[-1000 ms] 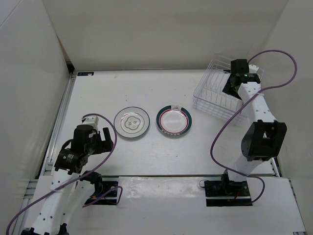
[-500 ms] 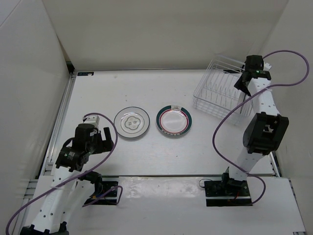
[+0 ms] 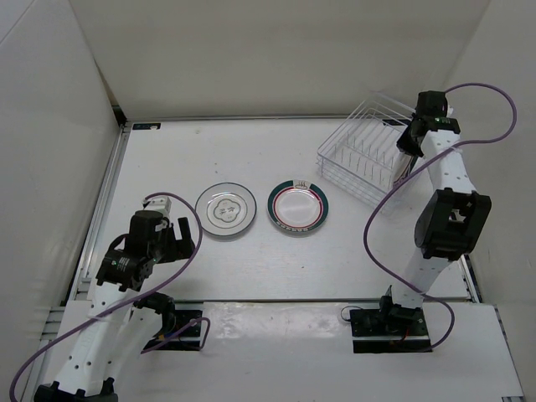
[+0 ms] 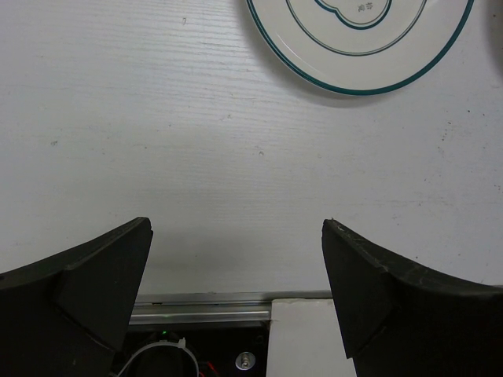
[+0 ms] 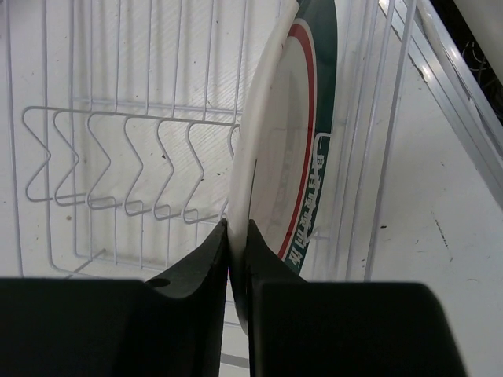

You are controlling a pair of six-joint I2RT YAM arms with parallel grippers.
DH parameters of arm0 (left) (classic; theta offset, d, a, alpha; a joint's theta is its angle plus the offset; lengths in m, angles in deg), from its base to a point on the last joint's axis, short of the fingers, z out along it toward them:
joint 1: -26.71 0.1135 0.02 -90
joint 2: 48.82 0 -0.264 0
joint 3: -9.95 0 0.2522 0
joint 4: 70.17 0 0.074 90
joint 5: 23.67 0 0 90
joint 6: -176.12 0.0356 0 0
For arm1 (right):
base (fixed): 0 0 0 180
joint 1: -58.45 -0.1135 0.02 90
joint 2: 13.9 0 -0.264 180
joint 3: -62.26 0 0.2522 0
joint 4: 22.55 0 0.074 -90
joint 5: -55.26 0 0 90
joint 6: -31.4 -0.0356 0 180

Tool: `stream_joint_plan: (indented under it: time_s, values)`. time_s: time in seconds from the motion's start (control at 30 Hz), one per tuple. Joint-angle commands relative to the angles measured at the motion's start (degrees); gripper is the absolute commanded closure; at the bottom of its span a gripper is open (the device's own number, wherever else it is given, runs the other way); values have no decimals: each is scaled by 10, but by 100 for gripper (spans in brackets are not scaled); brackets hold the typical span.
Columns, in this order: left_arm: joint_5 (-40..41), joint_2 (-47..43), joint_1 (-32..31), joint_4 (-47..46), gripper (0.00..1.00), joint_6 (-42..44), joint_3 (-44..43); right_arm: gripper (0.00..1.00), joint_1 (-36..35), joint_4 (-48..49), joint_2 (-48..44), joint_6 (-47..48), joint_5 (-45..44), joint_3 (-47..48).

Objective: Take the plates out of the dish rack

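Between the right gripper's (image 5: 237, 232) dark fingers (image 5: 196, 267) sits the white edge of the upright plate (image 5: 287, 157). The jaws are pinched together on its rim, one finger against each face. This plate has a dark green rim and a red inner ring. It stands on edge straight ahead of the fingers and rises away from them. It is inside the rack (image 3: 356, 159), with the rack's wire wall just to the gripper's right. To the gripper's left runs a row of bent wire tines (image 5: 130, 169). Seen from above, this gripper reaches down into the rack's right end, and part of the held plate can be made out in that view.

The left gripper (image 4: 236, 224) hangs low over the table (image 4: 236, 157) with its fingers spread wide apart and nothing between them. Ahead of it and a little to its right the drawn plate (image 4: 361, 39) lies flat. It is white with a thin dark rim and a central drawing, and only its near part shows in the wrist view. Behind the fingers lies the table's near edge, with a metal rail (image 4: 204, 310) along it.

Further to that gripper's right, just beside the drawn plate but apart from it, the ringed plate (image 3: 297, 206) lies flat, green-rimmed with a red ring. Only the drawn plate lies well apart from the rack.
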Motion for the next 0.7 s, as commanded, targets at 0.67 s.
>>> stream_joint_plan:
  time_s: [0.67]
  values:
    - [-12, 5, -2, -15, 0, -1, -1, 100, -3, -6, -140, 49, -11, 57]
